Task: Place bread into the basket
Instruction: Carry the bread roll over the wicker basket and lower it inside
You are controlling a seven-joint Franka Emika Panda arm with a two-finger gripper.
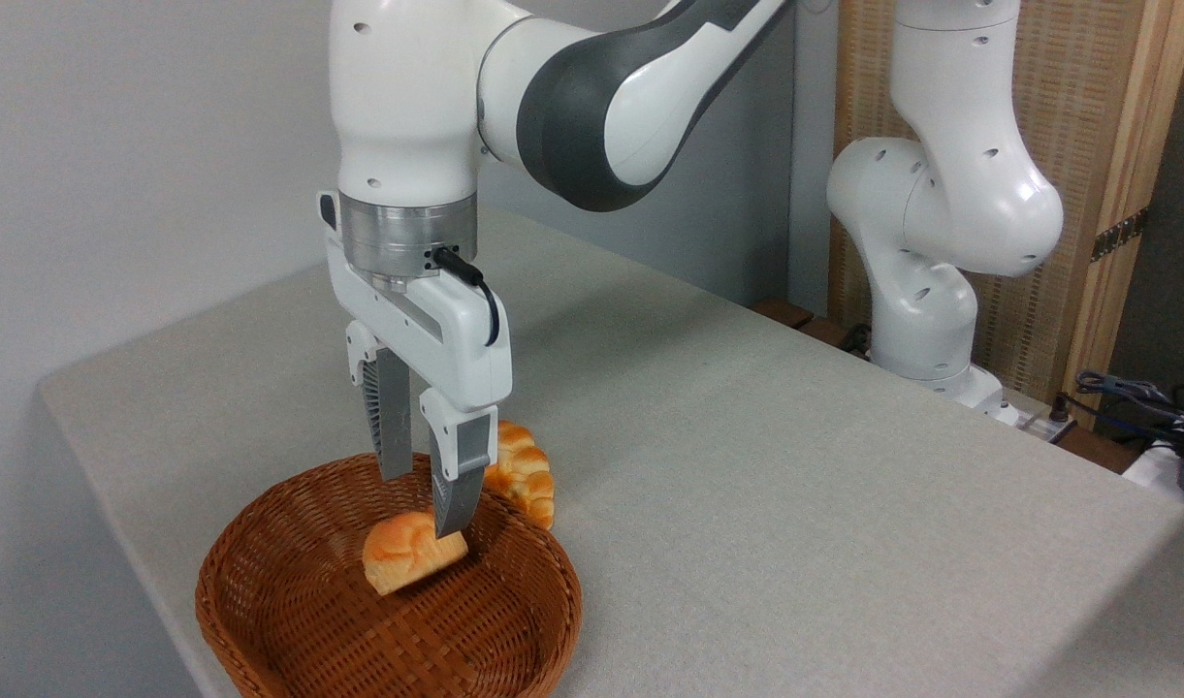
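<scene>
Grey table (795, 465); golden knotted bread (409, 555) tilted over wicker basket (291, 601).

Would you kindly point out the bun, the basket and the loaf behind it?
bun (404, 555), camera view, on its orange top.
basket (291, 562), camera view, on its inner left wall.
loaf (526, 477), camera view, on its braided top.

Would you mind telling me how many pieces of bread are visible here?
2. A small bun is tilted over the basket, between the gripper fingers. A braided loaf lies on the table just behind the basket, partly hidden by the gripper.
</scene>
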